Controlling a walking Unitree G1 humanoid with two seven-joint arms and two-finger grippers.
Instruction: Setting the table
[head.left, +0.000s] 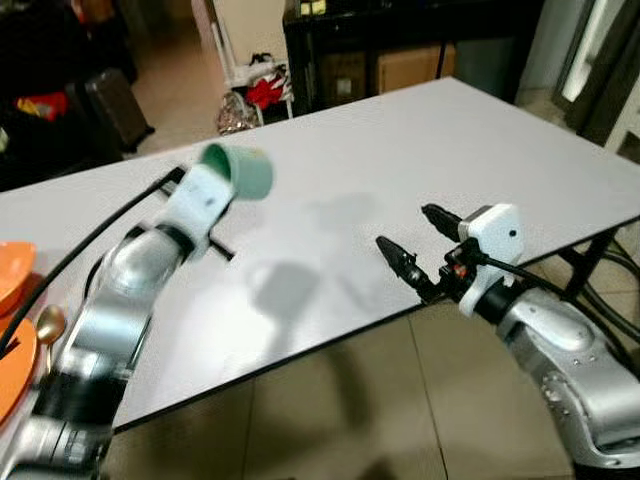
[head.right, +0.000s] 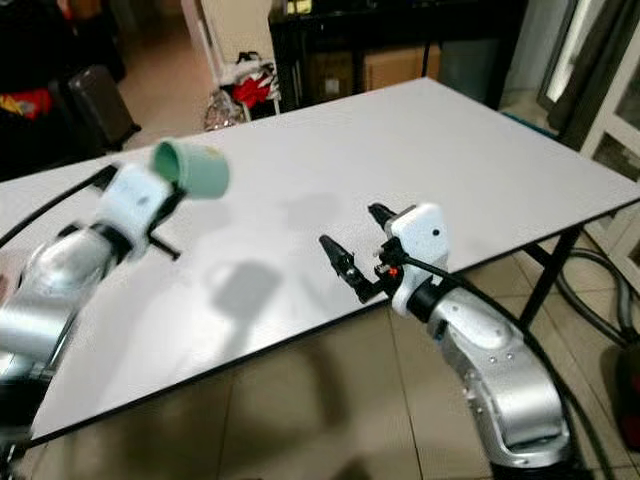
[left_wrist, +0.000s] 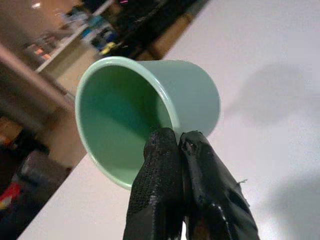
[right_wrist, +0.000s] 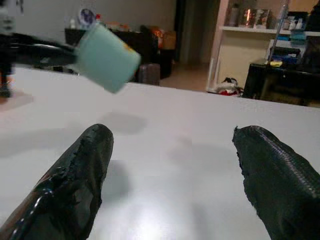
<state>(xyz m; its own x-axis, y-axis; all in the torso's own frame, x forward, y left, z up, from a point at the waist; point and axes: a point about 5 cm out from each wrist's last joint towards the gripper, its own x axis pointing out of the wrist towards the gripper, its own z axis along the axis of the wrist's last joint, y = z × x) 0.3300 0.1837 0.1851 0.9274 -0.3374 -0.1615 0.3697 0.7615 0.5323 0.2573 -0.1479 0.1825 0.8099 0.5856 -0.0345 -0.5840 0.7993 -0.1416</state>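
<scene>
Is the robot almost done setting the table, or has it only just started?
Only just started, it seems. The white table looks bare in front of the robot, with no place set. In hand: the left hand pinches the rim of a green cup, held tilted above the table. The right hand is open and empty. An orange dish and a spoon wait at the table's left end.

mint-green cup (head.left: 243, 171), white table (head.left: 420, 150), orange plate (head.left: 12, 275)

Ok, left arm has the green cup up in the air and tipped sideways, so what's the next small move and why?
Probably roll the left wrist to stand the green cup upright, then lower it. The left gripper pinches its rim, the cup lies on its side above the white table, and the open right gripper hovers apart near the table edge.
</scene>
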